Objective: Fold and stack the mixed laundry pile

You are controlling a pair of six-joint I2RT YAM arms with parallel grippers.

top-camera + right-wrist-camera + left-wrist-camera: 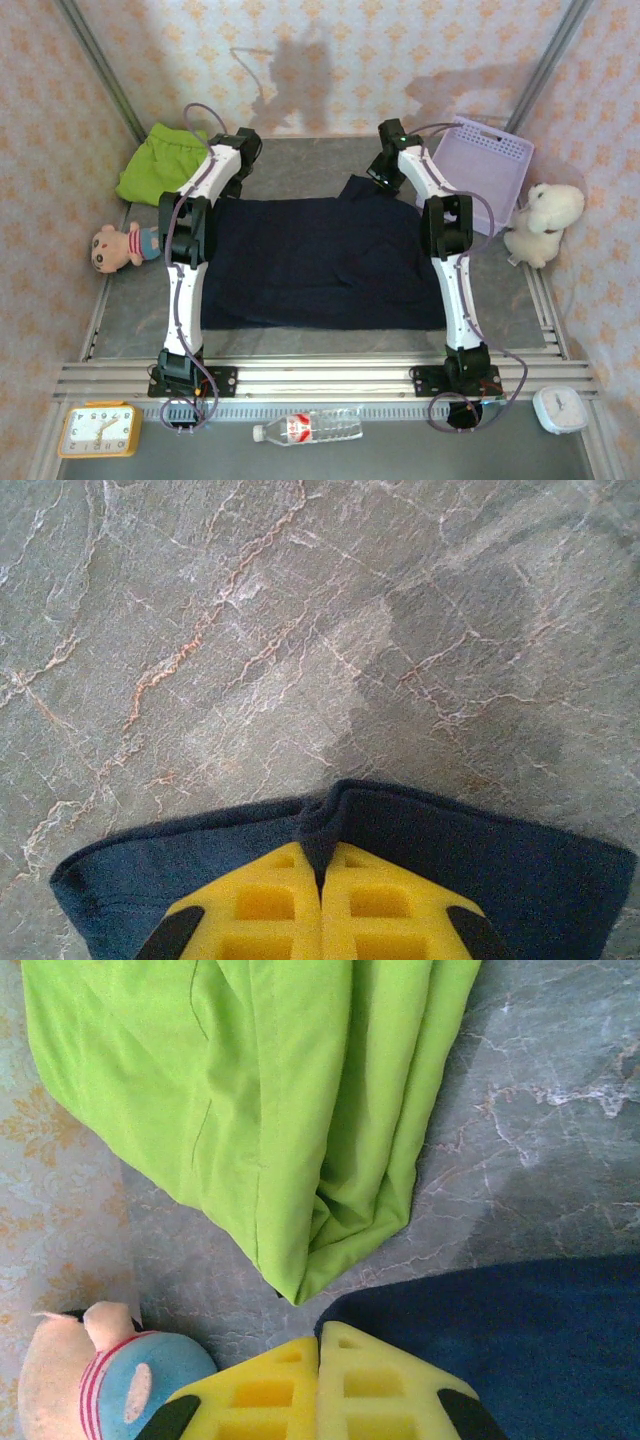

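1. Right, the large dark navy cloth garment [320, 265] lies flat mid-table between the 2 arms, long axis left to right.
2. The right gripper [322, 865] is clamped on a raised pleat of its far edge.
3. The left gripper [318, 1345] is pressed together at the far-left corner, apparently pinching it.
4. The cloth stretches from both jaws toward the arm bases; I'd guess the fold comes nearward.
5. The crumpled lime-green garment [160, 165] lies far left, nearer the left arm.
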